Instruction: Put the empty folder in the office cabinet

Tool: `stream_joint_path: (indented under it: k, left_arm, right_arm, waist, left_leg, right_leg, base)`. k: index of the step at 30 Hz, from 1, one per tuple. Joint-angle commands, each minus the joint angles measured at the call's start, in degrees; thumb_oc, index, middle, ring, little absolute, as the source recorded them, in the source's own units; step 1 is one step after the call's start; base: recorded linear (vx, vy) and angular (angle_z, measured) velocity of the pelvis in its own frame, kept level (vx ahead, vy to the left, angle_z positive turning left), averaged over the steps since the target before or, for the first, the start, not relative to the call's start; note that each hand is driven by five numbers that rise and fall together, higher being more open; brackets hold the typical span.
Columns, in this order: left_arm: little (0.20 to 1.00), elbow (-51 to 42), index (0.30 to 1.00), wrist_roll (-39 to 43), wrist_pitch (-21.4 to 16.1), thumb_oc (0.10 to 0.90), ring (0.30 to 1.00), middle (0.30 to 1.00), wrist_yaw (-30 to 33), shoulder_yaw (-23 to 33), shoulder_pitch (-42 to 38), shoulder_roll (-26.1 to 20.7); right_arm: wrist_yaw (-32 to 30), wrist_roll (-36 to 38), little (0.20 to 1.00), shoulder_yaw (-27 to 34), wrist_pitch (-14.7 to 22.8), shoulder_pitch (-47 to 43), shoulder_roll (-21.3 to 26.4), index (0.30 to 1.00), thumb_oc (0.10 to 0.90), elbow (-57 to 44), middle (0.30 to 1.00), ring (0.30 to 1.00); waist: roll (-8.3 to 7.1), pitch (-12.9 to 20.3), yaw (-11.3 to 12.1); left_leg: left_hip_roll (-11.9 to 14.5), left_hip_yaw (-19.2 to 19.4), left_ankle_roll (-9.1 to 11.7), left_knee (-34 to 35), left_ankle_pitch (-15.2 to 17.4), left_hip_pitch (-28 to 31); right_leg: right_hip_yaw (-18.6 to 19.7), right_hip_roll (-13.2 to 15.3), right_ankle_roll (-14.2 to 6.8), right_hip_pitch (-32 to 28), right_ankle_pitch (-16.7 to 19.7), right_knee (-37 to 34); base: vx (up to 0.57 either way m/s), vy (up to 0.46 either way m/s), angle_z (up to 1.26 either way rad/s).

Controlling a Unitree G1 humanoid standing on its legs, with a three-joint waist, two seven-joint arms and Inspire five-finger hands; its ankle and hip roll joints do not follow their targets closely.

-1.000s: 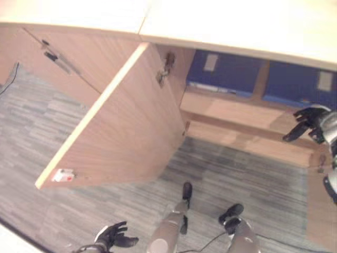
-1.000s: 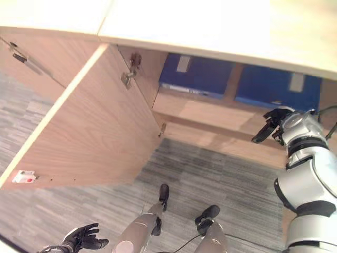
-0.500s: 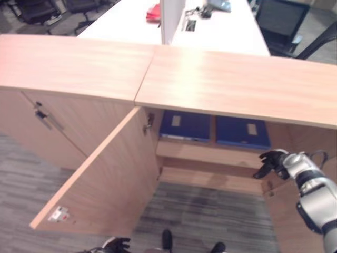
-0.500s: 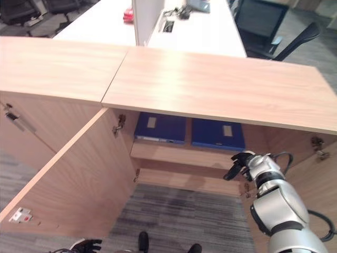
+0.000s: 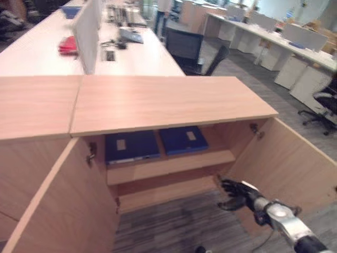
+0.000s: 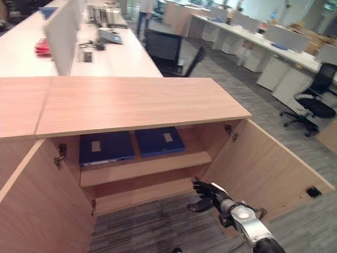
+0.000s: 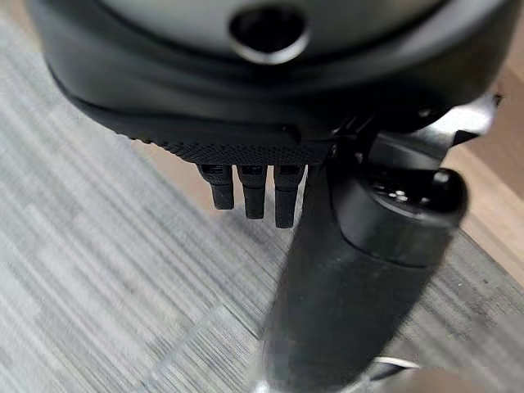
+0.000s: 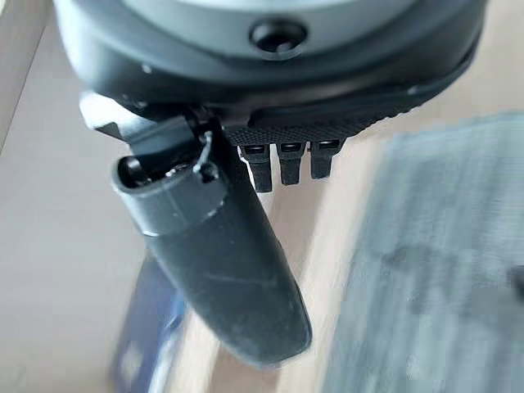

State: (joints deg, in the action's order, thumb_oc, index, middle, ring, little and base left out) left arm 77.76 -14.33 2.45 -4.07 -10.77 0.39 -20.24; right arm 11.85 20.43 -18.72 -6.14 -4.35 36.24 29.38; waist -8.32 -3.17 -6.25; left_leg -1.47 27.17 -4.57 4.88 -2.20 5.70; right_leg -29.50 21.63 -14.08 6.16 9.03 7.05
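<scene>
Where doors gape, folders (image 6: 131,145) half-shadowed.

The right hand (image 6: 207,194) reaches forward on its outstretched silver-grey arm with fingers loosely spread and empty, while the left hand (image 7: 262,147) hangs with fingers relaxed, holding nothing.

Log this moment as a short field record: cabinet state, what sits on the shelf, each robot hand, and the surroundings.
cabinet: office cabinet, both doors swung open
upper shelf: two blue folders lying flat, side by side
lower shelf: bare wood
right robot hand: fingers spread, holding nothing, in front of the open cabinet
left robot hand: open, above the grey carpet
behind the cabinet: white desks, black office chair
</scene>
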Motion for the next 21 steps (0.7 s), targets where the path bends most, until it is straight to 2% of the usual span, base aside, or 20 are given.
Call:
stream_joint_path:
  k: [1, 3, 4, 6, 7, 9, 14, 21]
  left_arm:
    - [0.9, 1.9, 0.9, -1.34, -0.8, 0.8, 0.9, 0.9, 1.5, 2.02, -1.42, 0.38]
    - [0.9, 2.65, 0.9, -0.8, -0.84, 0.8, 0.9, 0.9, 1.67, 2.76, -0.65, 0.84]
    - [0.9, 3.11, 0.9, -0.45, -0.99, 0.8, 0.9, 0.9, 1.97, 3.13, -0.07, 1.16]
    - [0.9, 3.23, 0.9, -0.64, -0.84, 0.8, 0.9, 0.9, 1.91, 3.31, 0.35, 1.2]
    - [0.9, 3.61, 0.9, -0.8, -0.75, 0.8, 0.9, 0.9, 1.77, 4.21, 0.75, 1.06]
    - [0.9, 3.98, 0.9, -0.68, -0.66, 0.8, 0.9, 0.9, 1.87, 5.12, 1.14, 0.8]
    - [0.9, 3.17, 0.9, 2.75, -1.05, 0.8, 0.9, 0.9, 2.51, 7.2, 1.12, 0.84]
    - [0.9, 2.48, 0.9, 6.21, -1.46, 0.8, 0.9, 0.9, 2.99, 6.71, 0.72, 2.0]
  right_arm:
    - [-3.63, 1.29, 0.9, 4.22, 5.28, -7.27, -0.39, 0.9, 0.8, -0.32, 0.9, 0.9]
    - [-5.2, 2.45, 0.9, 7.14, 5.98, -4.97, -3.06, 0.9, 0.8, 1.21, 0.9, 0.9]
    - [-6.57, 3.47, 0.9, 9.45, 6.36, -2.8, -5.55, 0.9, 0.8, 3.14, 0.9, 0.9]
    - [-7.23, 3.44, 0.9, 10.44, 6.26, -1.44, -6.73, 0.9, 0.8, 3.84, 0.9, 0.9]
    - [-7.72, 3.42, 0.9, 11.93, 6.08, 1.12, -7.66, 0.9, 0.8, 4.09, 0.9, 0.9]
    - [-8.09, 3.72, 0.9, 13.52, 6.15, 4.1, -8.3, 0.9, 0.8, 3.55, 0.9, 0.9]
    - [-10.22, 5.11, 0.9, 19.8, 6.97, 9.69, -8.02, 0.9, 0.8, 4.07, 0.9, 0.9]
    - [-14.96, 6.19, 0.9, 27.18, 8.83, 8.48, -2.97, 0.9, 0.8, 4.28, 0.9, 0.9]
  waist:
    - [0.5, 0.14, 1.53]
    - [0.77, 1.02, 2.02]
    - [0.25, 2.19, 2.36]
    - [-0.09, 2.74, 2.42]
    - [-0.35, 3.41, 1.94]
    - [-0.39, 3.74, 1.45]
    - [0.41, 4.03, -1.51]
    - [1.74, 4.26, -4.43]
  left_leg:
    - [2.83, -4.76, 5.89, 0.12, 5.6, -0.06]
    - [3.29, -3.1, 5.81, -0.02, 5.36, -0.4]
    - [3.17, -1.4, 5.97, -0.18, 5.0, -1.12]
    - [3.19, -0.97, 6.08, -0.18, 4.96, -1.12]
    - [3.53, -0.14, 6.46, -0.31, 4.7, -0.77]
    - [4.38, 0.53, 7.1, -0.38, 4.54, -0.33]
    - [6.67, 1.99, 8.13, -0.53, 4.19, 0.63]
    - [9.18, 3.5, 9.33, -0.68, 3.72, 2.23]
  right_leg:
    - [1.24, 4.8, -0.92, 3.12, 8.98, -0.37]
    - [0.58, 6.35, -0.92, 1.75, 9.01, 0.59]
    - [-0.81, 6.24, -0.92, -0.99, 9.29, -1.13]
    - [-0.85, 5.45, -0.92, -1.58, 8.79, -2.59]
    - [-0.78, 3.57, -0.92, -2.13, 7.47, -5.38]
    - [0.34, 1.98, -0.92, -1.88, 6.87, -6.67]
    - [2.75, -1.33, 0.0, -1.68, 4.29, -7.93]
    - [7.12, -5.63, 1.26, -1.18, 1.64, -8.52]
  base:
    - [-0.06, -0.034, -0.97]
    - [-0.08, -0.066, -0.77]
    - [-0.05, -0.083, -0.56]
    - [-0.01, -0.08, -0.55]
    - [0.03, -0.127, -0.57]
    - [0.03, -0.142, -0.7]
    - [0.0, -0.125, -0.39]
    - [0.0, -0.108, -0.25]
